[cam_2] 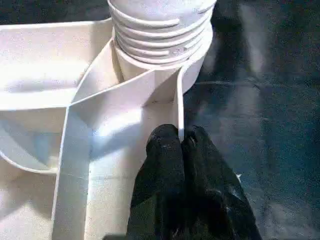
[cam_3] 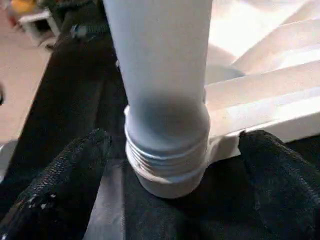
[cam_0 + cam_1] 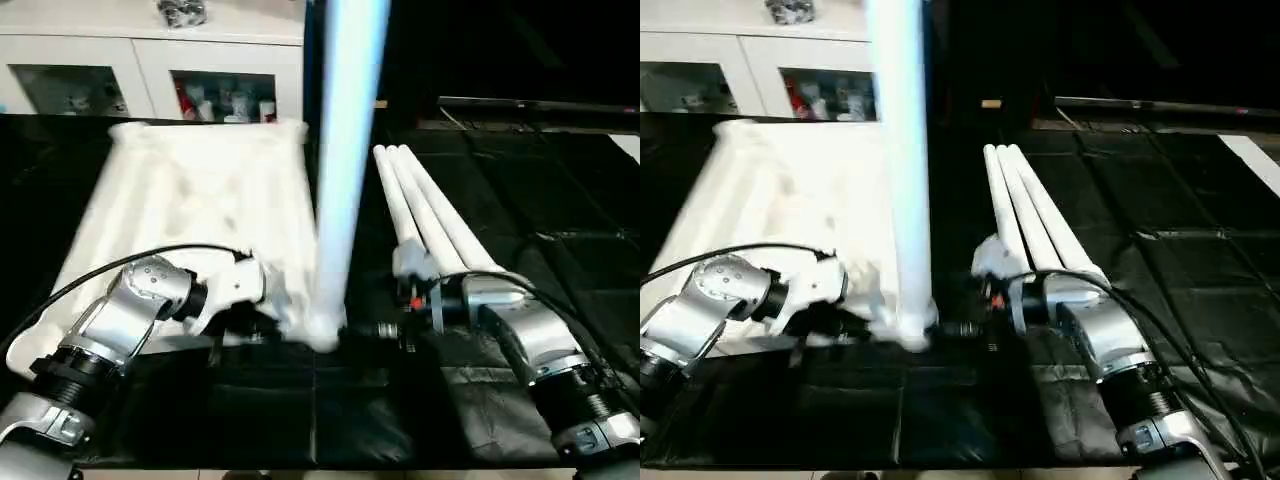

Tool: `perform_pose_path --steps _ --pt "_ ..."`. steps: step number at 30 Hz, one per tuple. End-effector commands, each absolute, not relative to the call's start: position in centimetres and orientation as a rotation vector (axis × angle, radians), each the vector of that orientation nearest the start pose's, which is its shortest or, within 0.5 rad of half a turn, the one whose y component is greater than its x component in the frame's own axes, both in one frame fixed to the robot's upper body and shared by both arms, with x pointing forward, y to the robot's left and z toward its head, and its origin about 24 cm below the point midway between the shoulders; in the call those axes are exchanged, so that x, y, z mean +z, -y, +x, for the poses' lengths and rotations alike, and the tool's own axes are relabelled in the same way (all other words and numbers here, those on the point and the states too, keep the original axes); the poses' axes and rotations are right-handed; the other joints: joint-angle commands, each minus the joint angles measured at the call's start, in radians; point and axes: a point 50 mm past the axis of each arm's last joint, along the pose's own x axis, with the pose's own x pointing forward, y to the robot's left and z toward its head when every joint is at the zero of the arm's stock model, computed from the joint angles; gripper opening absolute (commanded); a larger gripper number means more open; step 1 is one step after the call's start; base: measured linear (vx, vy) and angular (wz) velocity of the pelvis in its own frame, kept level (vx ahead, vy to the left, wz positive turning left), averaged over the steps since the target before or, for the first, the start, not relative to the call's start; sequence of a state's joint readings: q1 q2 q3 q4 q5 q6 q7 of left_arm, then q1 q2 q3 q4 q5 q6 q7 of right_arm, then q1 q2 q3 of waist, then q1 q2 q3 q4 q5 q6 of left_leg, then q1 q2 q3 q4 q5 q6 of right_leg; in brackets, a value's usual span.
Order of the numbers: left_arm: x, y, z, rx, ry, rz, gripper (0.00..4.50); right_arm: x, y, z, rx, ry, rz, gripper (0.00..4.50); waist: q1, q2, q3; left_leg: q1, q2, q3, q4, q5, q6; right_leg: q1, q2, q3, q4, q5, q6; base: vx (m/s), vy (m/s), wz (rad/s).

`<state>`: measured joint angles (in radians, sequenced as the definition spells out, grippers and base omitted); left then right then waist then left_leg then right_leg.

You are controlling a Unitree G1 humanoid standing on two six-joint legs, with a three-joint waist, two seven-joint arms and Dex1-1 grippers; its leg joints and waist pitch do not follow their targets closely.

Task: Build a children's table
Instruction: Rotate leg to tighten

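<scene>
At frame centre a leg [image 3: 345, 150] stands upright, partly threaded into the tabletop's [image 3: 190, 200] corner socket. A rib is pinched by the left pincer [image 1: 180, 145]; the right pincer [image 2: 165, 165] is spread wide around the leg. Cross-threading could follow if it tilts.

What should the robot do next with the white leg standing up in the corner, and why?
Probably close the right gripper on the upright leg and turn it further in. Several threads show above the corner socket, so it looks only partly screwed. The right fingers stand open either side, and the left gripper pinches a tabletop rib, steadying it.
</scene>
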<state>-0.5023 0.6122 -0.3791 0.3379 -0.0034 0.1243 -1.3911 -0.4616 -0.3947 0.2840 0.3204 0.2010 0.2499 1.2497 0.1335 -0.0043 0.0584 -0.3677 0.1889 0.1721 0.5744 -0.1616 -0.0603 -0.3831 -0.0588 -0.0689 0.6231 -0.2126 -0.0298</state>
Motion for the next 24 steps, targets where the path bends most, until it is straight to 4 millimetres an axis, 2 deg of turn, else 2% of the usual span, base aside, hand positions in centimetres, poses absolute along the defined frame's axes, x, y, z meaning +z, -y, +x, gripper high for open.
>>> perform_pose_path --steps 1,4,7,8,12,13,24 --pt "6.3 -16.2 28.3 -1.607 -0.591 0.652 0.00 6.6 11.9 28.5 1.504 -0.355 -0.188 4.41 -0.004 0.016 -0.064 0.020 0.050 -0.014 -0.065 -0.264 -0.003 0.037 -0.087 0.057 -0.081 -0.182 -0.194 0.000 0.000 0.00" --pt "6.2 -16.1 28.4 -1.610 -0.588 0.668 0.00 6.2 11.4 28.2 1.547 -0.378 -0.179 4.41 0.003 0.015 -0.066 0.019 0.051 -0.014 -0.064 -0.253 0.000 0.038 -0.087 0.056 -0.079 -0.167 -0.196 0.000 0.000 0.00" --pt "6.2 -16.0 28.4 -1.617 -0.586 0.674 0.00 6.0 11.1 28.3 1.547 -0.385 -0.181 4.41 0.003 0.015 -0.066 0.019 0.051 -0.015 -0.064 -0.254 -0.005 0.038 -0.088 0.055 -0.078 -0.164 -0.195 0.000 0.000 0.00" --pt "6.2 -16.0 28.5 -1.620 -0.586 0.675 0.00 5.9 11.0 28.4 1.543 -0.385 -0.178 4.14 0.003 0.015 -0.067 0.018 0.051 -0.015 -0.065 -0.255 -0.007 0.039 -0.089 0.055 -0.078 -0.167 -0.195 0.000 0.000 0.00" --pt "6.2 -15.9 28.4 -1.633 -0.580 0.678 0.00 5.7 10.5 28.7 1.540 -0.383 -0.164 4.00 0.001 0.014 -0.067 0.018 0.050 -0.015 -0.064 -0.254 -0.010 0.038 -0.089 0.055 -0.078 -0.170 -0.197 0.000 0.000 0.00" --pt "6.2 -15.9 28.3 -1.634 -0.580 0.677 0.00 5.7 10.4 28.7 1.537 -0.380 -0.161 3.76 0.002 0.015 -0.067 0.019 0.050 -0.014 -0.064 -0.253 -0.011 0.038 -0.089 0.056 -0.078 -0.170 -0.198 0.000 0.000 0.00" --pt "6.0 -16.1 28.2 -1.636 -0.582 0.677 0.00 5.3 10.1 28.8 1.543 -0.385 -0.136 2.88 0.002 0.011 -0.068 0.017 0.050 -0.014 -0.063 -0.236 -0.005 0.039 -0.088 0.055 -0.075 -0.161 -0.192 0.000 0.000 0.00"
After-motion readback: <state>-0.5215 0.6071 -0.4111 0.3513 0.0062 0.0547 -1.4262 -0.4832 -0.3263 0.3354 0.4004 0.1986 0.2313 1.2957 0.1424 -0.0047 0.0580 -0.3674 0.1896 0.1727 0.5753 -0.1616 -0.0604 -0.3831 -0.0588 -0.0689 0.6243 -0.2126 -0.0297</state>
